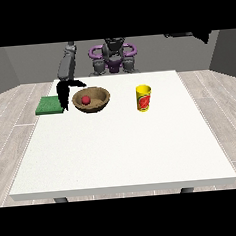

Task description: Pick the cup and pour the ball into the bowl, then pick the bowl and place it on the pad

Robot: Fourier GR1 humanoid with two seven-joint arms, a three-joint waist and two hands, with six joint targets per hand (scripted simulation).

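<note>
Standing upright, yellow cup [144,98], red label unreadable; ball [85,100] in bowl [101,100]

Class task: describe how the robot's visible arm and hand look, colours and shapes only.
The arm at the view's left is a grey, rounded, tube-like limb with a darker band near its top. It ends in a black hand with slim fingers and a thumb. No cables or markings show on either. The torso behind has purple rings at the shoulders. The other hand, black, is partly in view at the top right.

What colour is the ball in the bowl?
Red; the ball lies inside the brown bowl, front view.
</note>
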